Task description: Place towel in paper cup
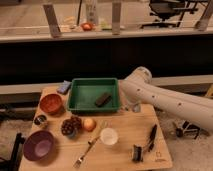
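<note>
White arm (170, 100) reaches in from right, elbow raised, gripper (130, 102) well above the surface (125, 130) just right of green tray (94, 94), over a pale patch, seemingly the towel (135, 107), grip state untellable; paper cup (109, 136) well apart, nearer front.

I'm seeing a light wooden table (125, 145) filling the lower frame. A green rectangular plastic tray (94, 80) is sitting at its upper middle, with a dark brown oblong block (103, 99) lying inside toward the right. A small blue sponge-like block (64, 87) is resting just left of the tray. Down the left side I'm picking out an orange bowl (51, 103), a small dark round tin (40, 120) and a purple bowl (39, 145). A dark bumpy cluster (71, 126) is touching a round orange-yellow fruit (89, 124). A metal fork (89, 147) is lying diagonally at lower centre, and a slim black tool (151, 137) is lying at lower right.
</note>
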`<state>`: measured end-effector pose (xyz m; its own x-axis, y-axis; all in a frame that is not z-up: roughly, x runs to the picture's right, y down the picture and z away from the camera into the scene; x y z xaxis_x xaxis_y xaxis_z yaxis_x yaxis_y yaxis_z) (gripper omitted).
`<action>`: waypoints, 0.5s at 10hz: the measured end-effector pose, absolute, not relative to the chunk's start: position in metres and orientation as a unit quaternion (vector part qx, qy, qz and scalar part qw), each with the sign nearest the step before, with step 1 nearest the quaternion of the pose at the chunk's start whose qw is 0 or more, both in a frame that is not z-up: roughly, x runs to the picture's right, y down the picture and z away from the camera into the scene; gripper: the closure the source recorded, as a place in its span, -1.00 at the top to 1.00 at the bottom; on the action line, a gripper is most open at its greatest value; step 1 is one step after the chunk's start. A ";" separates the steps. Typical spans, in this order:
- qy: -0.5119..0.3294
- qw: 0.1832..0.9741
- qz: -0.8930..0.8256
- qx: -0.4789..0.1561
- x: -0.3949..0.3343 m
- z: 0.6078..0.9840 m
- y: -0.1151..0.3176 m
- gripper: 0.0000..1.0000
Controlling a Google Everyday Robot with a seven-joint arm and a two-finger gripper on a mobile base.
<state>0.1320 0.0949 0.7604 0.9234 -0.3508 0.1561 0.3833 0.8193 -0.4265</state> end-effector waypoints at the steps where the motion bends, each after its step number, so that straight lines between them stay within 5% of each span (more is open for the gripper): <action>1: -0.057 0.946 -0.210 -0.240 0.124 0.751 0.102 -1.00; 5: -0.106 0.922 -0.237 -0.288 0.093 0.752 0.109 -1.00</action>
<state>0.0932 0.1088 0.7521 0.8655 -0.3756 0.3314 0.4975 0.7215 -0.4815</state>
